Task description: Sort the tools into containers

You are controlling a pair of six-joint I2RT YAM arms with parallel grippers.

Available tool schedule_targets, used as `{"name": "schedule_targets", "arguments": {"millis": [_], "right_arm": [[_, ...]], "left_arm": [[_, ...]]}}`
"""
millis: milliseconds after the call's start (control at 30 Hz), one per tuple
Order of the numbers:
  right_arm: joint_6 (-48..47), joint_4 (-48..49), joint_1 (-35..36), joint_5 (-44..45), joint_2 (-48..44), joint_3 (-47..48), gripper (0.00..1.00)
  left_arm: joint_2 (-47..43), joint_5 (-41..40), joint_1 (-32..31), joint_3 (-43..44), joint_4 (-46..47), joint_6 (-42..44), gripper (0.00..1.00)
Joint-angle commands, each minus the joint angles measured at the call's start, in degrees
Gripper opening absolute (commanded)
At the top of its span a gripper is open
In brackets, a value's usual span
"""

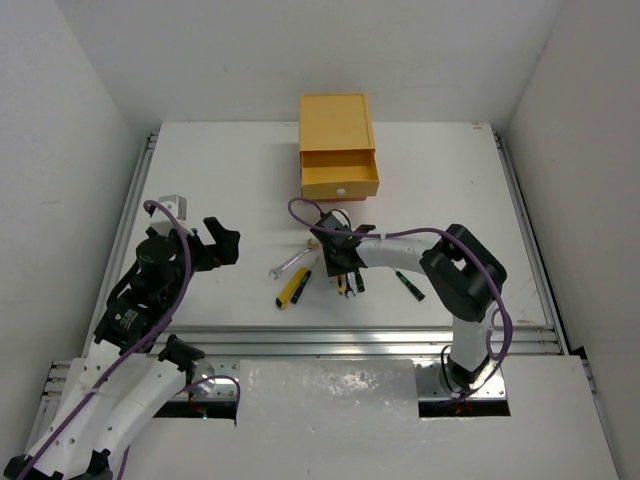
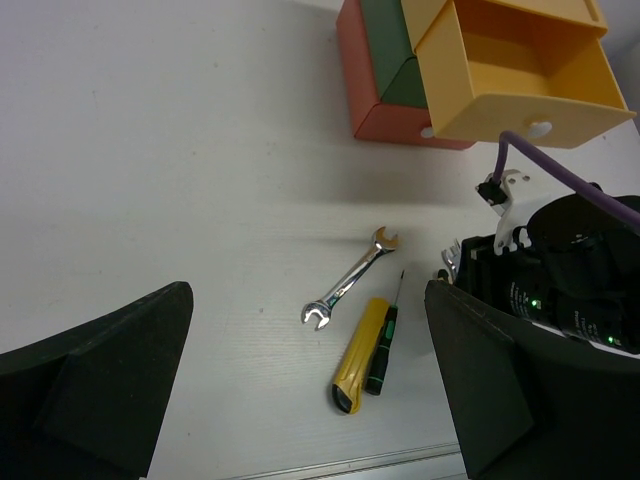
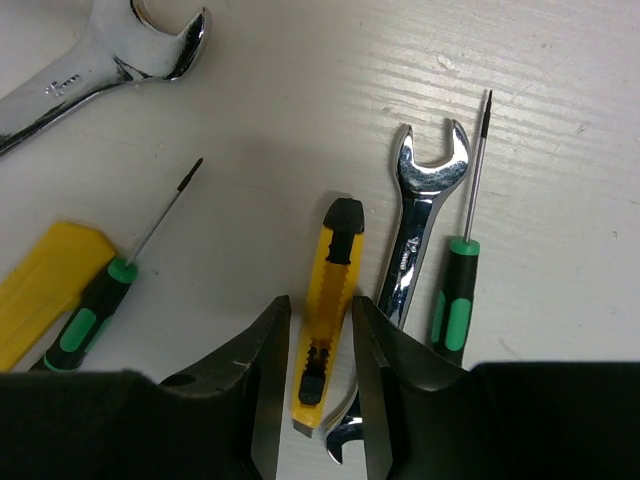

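- Right pincer is down at the bench with its jaws set narrow, one on each side of the small yellow-and-black knife. Thin gaps show, so I judge it not yet squeezed.
- That knife lies flat, lengthwise between the jaws, which suits a pinch across its thin sides.
- Just right of it lie a wrench and a green-handled screwdriver. The wrench runs under the right jaw and may get nudged.
- Left of it are another screwdriver, a larger yellow knife and a second wrench, all loose in the near middle of the bench.
- Left pincer hangs wide and empty at the left, apart from the tools, which leaves the other arm room.
- At the far middle stands the chest. Its yellow top drawer is out toward the tools and looks empty, ready to take one.
- White and matte, the bench is faintly grained, with metal rails along its near edge and plain white walls on three sides.
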Motion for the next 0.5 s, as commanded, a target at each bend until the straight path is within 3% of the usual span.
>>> {"name": "schedule_targets", "arguments": {"millis": [0,67,167,200,467], "right_arm": [[1.1,1.3,0.1,0.6,0.4,-1.1,0.32],[1.0,1.3,0.1,-0.1,0.8,-1.0,0.29],[1.1,1.3,0.1,-1.0,1.6,-0.9,0.14],[1.5,1.3,0.1,-0.8,1.5,-1.0,0.04],[-3.6,2.0,1.0,-1.8,-8.1,1.1,0.02]], "left_arm": [[-0.4,0.5,-0.3,-0.1,3.0,0.8,1.00],[-0.4,0.6,-0.3,-0.1,3.0,0.8,1.00],[-0.3,0.5,-0.3,-0.1,2.9,0.8,1.00],[-0.4,0.5,-0.3,-0.1,2.9,0.8,1.00],[-0.4,0.6,-0.3,-0.1,3.0,0.8,1.00]]}}
